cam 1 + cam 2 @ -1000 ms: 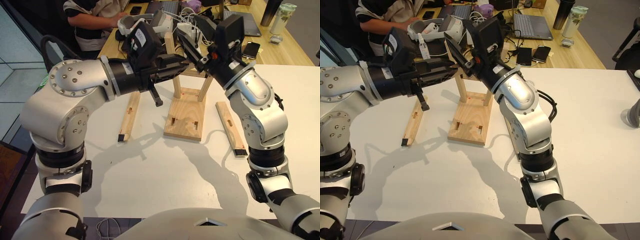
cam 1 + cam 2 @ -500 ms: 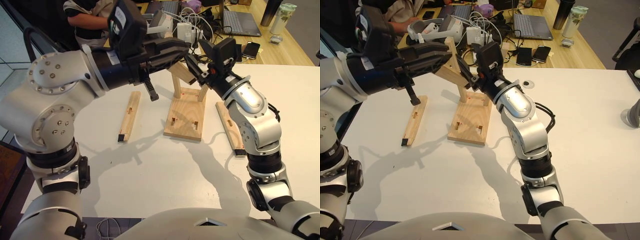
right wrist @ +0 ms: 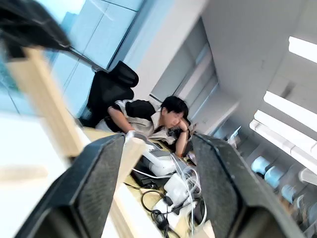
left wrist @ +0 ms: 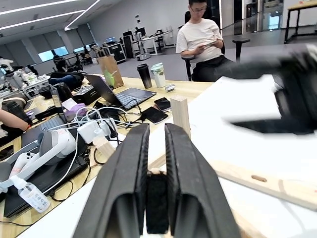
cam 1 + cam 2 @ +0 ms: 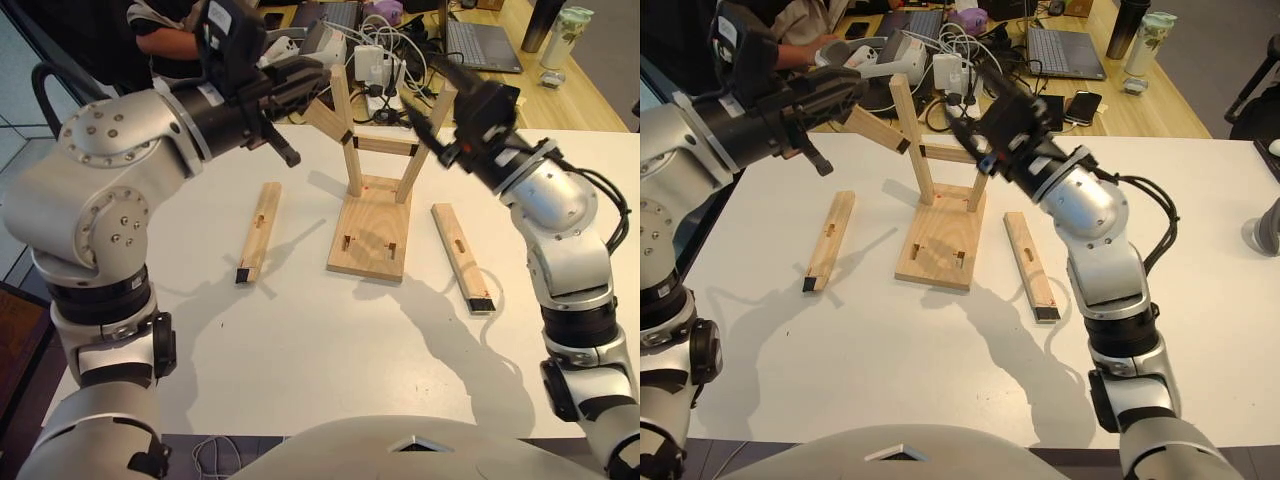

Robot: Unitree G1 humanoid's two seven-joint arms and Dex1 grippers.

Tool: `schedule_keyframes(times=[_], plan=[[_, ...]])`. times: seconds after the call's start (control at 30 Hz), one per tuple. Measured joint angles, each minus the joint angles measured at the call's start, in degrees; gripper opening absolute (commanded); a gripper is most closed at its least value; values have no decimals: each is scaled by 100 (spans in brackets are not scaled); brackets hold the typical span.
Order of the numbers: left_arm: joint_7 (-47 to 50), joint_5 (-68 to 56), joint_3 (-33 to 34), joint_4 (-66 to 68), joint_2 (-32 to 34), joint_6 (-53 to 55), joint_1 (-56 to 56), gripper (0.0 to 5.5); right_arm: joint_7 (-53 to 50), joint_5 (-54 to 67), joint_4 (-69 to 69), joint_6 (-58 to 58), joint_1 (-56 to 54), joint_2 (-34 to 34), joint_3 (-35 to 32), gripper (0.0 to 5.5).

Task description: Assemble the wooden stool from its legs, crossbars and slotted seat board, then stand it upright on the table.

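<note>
Wooden seat board [image 5: 368, 250] lies on the table [image 5: 300, 340], two legs [image 5: 347, 140] upright in it. Left end effector [image 5: 305, 82] seems clamped on a crossbar [image 5: 325, 117]; right end effector [image 5: 422, 85] spreads wide at the right leg [image 5: 415, 165].

both arms are raised in front of the body with bent elbows, and the forearms turn toward each other. the left end effector [image 5: 312, 72] points to the robot's right; its two fingers [image 4: 130, 168] lie almost together, with only a thin gap. the right end effector [image 5: 427, 93] points to the robot's left, with the fingertips [image 3: 99, 183] spread wide.
</note>
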Motion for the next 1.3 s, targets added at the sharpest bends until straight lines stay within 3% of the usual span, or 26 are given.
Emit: schedule_keyframes(times=[0.1, 0.33, 0.8, 1.23, 1.3], plan=[[173, -34, -10, 45, -201, 129, -202, 35, -152, -729, 217, -353, 12, 95, 491, 348], [216, -283, -128, -66, -394, 463, -318, 35, -906, -1959, 726, -323, -252, 547, 637, 351], [323, -405, -180, -98, -485, 521, -373, 35, -380, -1793, 924, -288, -208, 965, 816, 351], [311, -327, -300, -98, -394, 513, -373, 35, -394, -1679, 1018, -282, -182, 1115, 612, 145], [310, -292, -348, -98, -379, 504, -370, 35, -409, -1643, 1047, -282, -182, 1117, 551, 136]])
